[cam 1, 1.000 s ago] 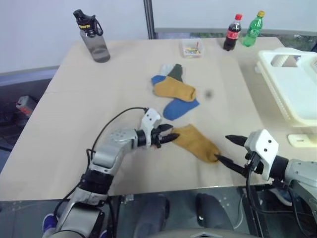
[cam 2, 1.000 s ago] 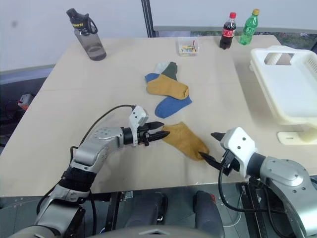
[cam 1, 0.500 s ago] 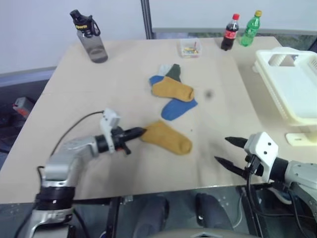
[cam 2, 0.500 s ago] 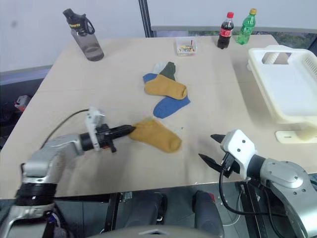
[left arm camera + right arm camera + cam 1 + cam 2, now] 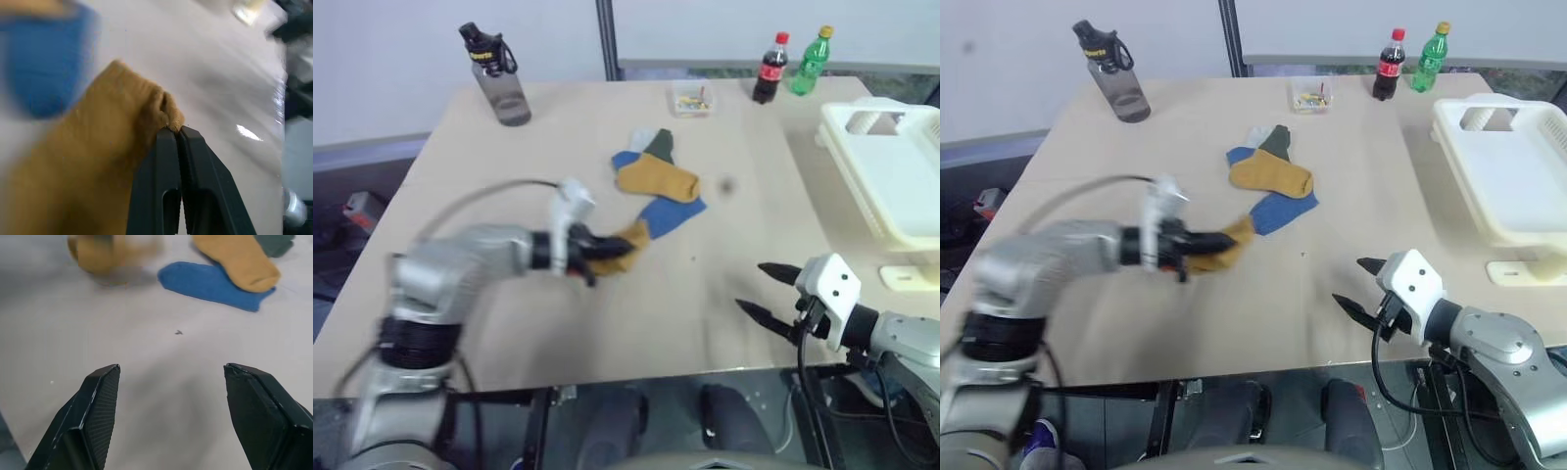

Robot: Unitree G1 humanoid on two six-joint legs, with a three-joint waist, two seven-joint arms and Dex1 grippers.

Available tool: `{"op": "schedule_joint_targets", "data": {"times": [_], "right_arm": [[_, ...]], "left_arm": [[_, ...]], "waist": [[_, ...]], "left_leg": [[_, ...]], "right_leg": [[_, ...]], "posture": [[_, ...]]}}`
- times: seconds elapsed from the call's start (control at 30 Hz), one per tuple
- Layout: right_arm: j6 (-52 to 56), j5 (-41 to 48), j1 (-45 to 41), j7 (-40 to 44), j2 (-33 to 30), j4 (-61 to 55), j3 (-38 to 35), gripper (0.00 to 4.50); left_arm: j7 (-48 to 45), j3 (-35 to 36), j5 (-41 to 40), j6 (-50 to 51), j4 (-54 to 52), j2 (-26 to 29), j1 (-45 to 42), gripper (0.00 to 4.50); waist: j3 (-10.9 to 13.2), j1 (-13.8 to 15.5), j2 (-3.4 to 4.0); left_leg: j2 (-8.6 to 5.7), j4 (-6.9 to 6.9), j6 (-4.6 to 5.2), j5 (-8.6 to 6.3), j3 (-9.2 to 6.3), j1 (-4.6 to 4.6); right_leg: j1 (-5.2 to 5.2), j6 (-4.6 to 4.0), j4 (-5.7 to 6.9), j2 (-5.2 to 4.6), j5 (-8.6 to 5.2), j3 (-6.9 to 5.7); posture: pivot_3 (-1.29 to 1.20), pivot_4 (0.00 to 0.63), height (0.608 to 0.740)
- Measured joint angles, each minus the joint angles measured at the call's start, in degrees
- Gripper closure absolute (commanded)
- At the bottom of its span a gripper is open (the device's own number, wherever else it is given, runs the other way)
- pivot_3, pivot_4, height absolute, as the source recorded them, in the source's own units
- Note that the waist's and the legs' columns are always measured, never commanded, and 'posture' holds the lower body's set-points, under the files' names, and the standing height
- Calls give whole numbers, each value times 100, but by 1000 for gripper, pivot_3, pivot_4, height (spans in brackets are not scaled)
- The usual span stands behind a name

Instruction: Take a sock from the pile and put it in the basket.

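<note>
A pale wooden bench (image 5: 1087, 137) fills the head views, with a grey wall behind it. At its far edge stand a dark water bottle (image 5: 1111, 70), a small clear tub (image 5: 1311, 94), a cola bottle (image 5: 1391, 64) and a green bottle (image 5: 1427, 57).

The pile (image 5: 1268, 166) of socks lies above the middle of the frame: a mustard one on top, a blue one (image 5: 1282, 211) trailing toward lower right, dark green and pale grey ends at the top. The white basket (image 5: 1508, 166) sits at the right edge, well apart from the pile.

The step in hand is the carry. The left tool (image 5: 1203, 241), left of centre, is clenched on a mustard sock (image 5: 1224, 247); the left wrist view shows its closed fingertips pinching a fold of the knit, the rest hanging below. The sock looks lifted clear of the bench, just beside the blue one.

The right tool (image 5: 1353, 289), lower right, hangs released, fingers spread wide over bare bench.

Next, I judge, the sock must cross the whole frame to the basket. That is a long reach for the left arm, so a handover to the waiting right tool seems likely.
</note>
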Motion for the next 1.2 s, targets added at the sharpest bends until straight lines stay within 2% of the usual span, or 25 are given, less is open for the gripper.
{"op": "schedule_joint_targets", "data": {"times": [0.03, 0.07, 0.1, 0.13, 0.23, 0.33, 0.43, 0.53, 0.63, 0.83, 0.87, 0.9, 0.97, 1.07, 1.1, 1.13, 1.2], "right_arm": [[11, 2, 17, -8, -3, -10, -12, 945], [69, 36, 157, -107, 10, -120, -110, 945], [80, 45, 164, -118, 14, -129, -119, 945], [106, 70, 169, -144, 20, -157, -139, 945], [284, 114, 370, -368, 119, -304, -232, 945], [478, 143, 343, -637, 257, -380, -215, 945], [728, 65, -113, -1014, 512, -193, 208, 945], [880, -48, -892, -1299, 987, 369, 782, 945], [932, -128, -1527, -1418, 1292, 951, 1190, 945], [889, -390, -2349, -1350, 1576, 2287, 1818, 945], [862, -490, -2405, -1329, 1571, 2529, 1905, 1222], [849, -536, -2419, -1317, 1566, 2642, 1945, 1507], [695, -665, -2478, -1212, 1485, 2817, 2022, 2252], [500, -733, -2400, -978, 1330, 2801, 2124, 3600], [437, -756, -2336, -902, 1242, 2740, 2136, 4156], [389, -763, -2289, -856, 1181, 2706, 2136, 4460], [370, -785, -2116, -832, 1030, 2539, 2060, 4460]], "left_arm": [[35, -75, 48, -24, 30, -95, -21, 4149], [229, -475, 443, -334, 329, -583, -201, 3806], [251, -535, 498, -387, 369, -641, -221, 3806], [274, -697, 611, -506, 434, -737, -242, 3255], [290, -880, 781, -761, 726, -1258, -286, 2454], [7, -755, 779, -964, 745, -1028, -289, 2454], [-674, -206, 694, -1244, 740, -187, -233, 2454], [-1091, 219, 751, -1812, 788, 296, 44, 2454], [-1172, 378, 1024, -2288, 872, 523, 418, 2454], [-940, 338, 1752, -3005, 868, 654, 1130, 2454], [-830, 331, 1866, -3057, 887, 600, 1219, 2388], [-772, 327, 1916, -3077, 896, 560, 1255, 2660], [-620, 332, 2012, -3153, 899, 387, 1292, 3277], [-630, 328, 2000, -3150, 824, 213, 1368, 4479], [-642, 327, 1955, -3117, 774, 157, 1407, 4500], [-653, 322, 1942, -3084, 726, 128, 1431, 4500], [-666, 286, 1876, -2919, 555, 31, 1461, 4500]], "waist": [[0, 1, 1], [-1, 5, 2], [-1, 2, 2], [-1, -20, 2], [-4, -7, 8], [-5, -77, 9], [-3, -119, 13], [-4, -105, 19], [-3, -48, 18], [-2, -49, 17], [-2, -39, 17], [-2, -32, 17], [-4, -17, 17], [-4, -47, 18], [-4, -51, 18], [-4, -49, 17], [-4, -39, 17]], "left_leg": [[-1, -3, 0, 0, 1, 0], [-1, -4, 0, 0, 3, 1], [-1, -4, 0, 0, 3, 1], [1, -4, 0, 0, 8, 1], [0, -3, 1, 0, 9, -1], [8, -4, 1, -1, 13, 7], [28, -8, 1, 0, 18, 17], [32, -8, 1, 0, 21, 18], [24, -7, 1, 0, 15, 10], [1, -14, 5, -3, 11, 0], [1, -15, 5, -4, 7, 0], [1, -16, 6, -4, 6, -1], [1, -17, 5, -5, 2, 0], [1, -17, 7, -5, 3, 1], [1, -17, 7, -5, 3, 2], [1, -17, 7, -5, 2, 2], [0, -16, 7, -5, 1, 1]], "right_leg": [[-1, -1, 0, 0, 0, 3], [-3, -1, 1, -1, 0, 4], [-2, -1, 1, -1, 0, 5], [-3, -1, 0, 1, 0, 8], [-3, 1, -1, -2, -1, 9], [-3, 17, 4, 4, -12, 13], [-4, -4, 7, 24, -26, 16], [-4, -6, 6, 23, -25, 16], [-4, -27, 2, 19, -11, 10], [-7, -6, -14, -3, 2, 7], [-7, -6, -15, -3, 2, 3], [-7, -6, -14, -3, 2, 1], [-8, -5, -12, -3, 2, -2], [-7, -4, -10, -3, 2, -2], [-7, -4, -10, -3, 2, -2], [-6, -4, -10, -3, 2, -3], [-4, -3, -10, -4, 1, -4]], "posture": [[0, 150, 740], [0, 150, 740], [0, 150, 740], [0, 150, 740], [0, 150, 740], [0, 150, 740], [0, 150, 740], [0, 150, 740], [0, 150, 740], [0, 150, 740], [0, 150, 740], [0, 150, 740], [0, 150, 740], [0, 150, 740], [0, 150, 740], [0, 150, 740], [0, 150, 740]]}}
